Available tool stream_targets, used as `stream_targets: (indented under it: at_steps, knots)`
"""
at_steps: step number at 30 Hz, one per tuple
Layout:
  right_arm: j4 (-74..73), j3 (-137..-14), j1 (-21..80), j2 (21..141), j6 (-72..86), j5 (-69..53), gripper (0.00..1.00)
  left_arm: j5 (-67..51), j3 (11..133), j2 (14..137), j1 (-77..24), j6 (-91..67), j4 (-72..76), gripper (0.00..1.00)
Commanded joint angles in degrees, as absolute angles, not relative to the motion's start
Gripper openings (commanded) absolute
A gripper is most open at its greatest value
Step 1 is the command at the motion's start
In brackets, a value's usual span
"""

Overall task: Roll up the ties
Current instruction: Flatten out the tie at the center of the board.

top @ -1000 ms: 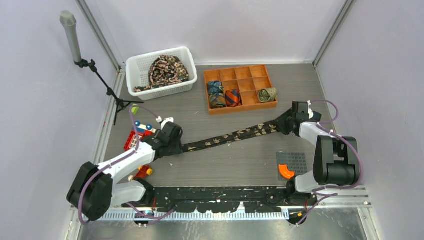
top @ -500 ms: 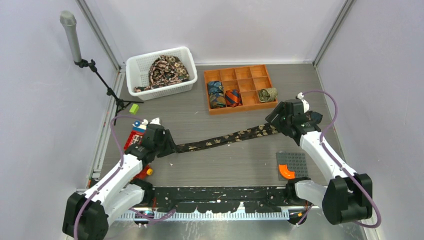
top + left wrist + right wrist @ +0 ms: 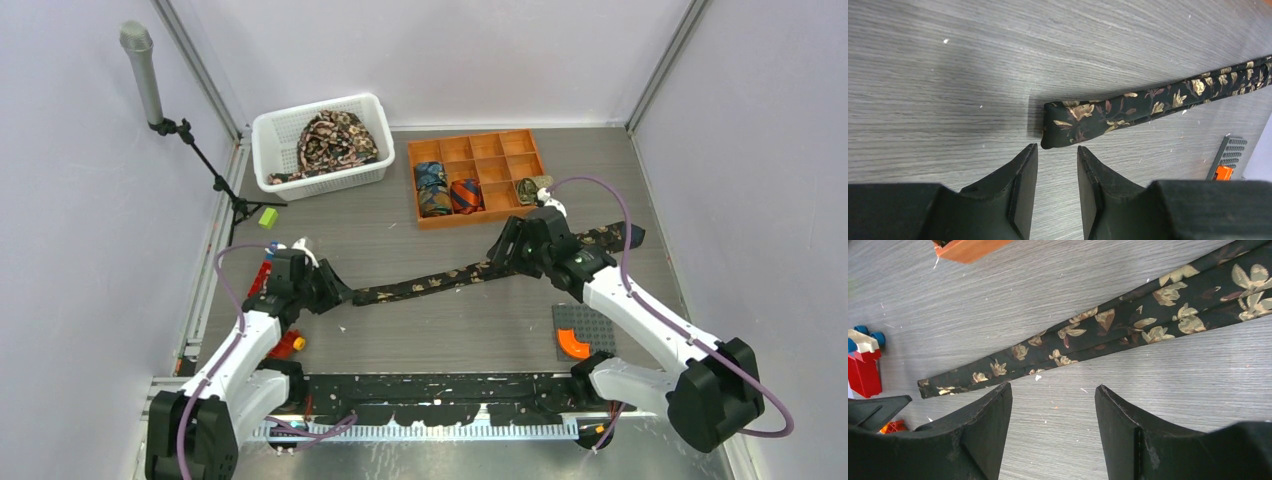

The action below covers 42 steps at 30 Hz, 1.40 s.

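The tie (image 3: 1128,107) was matt black cloth, smooth-faced, with a tan floral print. The counter (image 3: 938,75) looked like grey wood-grain, matt, flecked with pale specks. My left fingers (image 3: 1020,190) and right fingers (image 3: 983,435) were matt black plastic, scuffed at the edges.

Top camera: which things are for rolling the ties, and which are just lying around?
For the job:
long flowery tie
rolled ties in orange tray
heaped ties in white basket
left claw, right claw, both open

Just lying about:
red toy
green block
microphone
grey studded plate
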<state>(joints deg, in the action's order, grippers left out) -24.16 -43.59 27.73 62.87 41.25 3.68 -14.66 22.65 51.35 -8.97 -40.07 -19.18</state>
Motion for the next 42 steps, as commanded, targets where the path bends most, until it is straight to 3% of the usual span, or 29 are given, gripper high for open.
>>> stream_targets:
  at_steps: [1,19,28,31,42]
  knots:
    - [-24.0,-45.2,29.7,63.2,41.6,4.8,0.66,-18.7,21.6,52.4,-7.9,-40.4,-15.2,0.36]
    - [-23.2,-44.6,32.9,64.1,42.8,4.8,0.66,-18.9,19.7,60.1,-7.5,-42.3,-8.0,0.3]
    - [-23.1,-45.1,33.6,64.3,42.8,4.9,0.66,-19.8,19.8,61.7,-7.5,-42.3,-7.4,0.13]
    - [-23.2,-45.4,34.2,64.4,42.8,5.0,0.66,-20.0,20.0,62.0,-7.5,-42.3,-7.2,0.01]
    - [-22.9,-50.1,40.3,66.2,42.3,7.4,0.65,-19.6,20.8,57.4,-7.5,-41.7,-10.9,0.0]
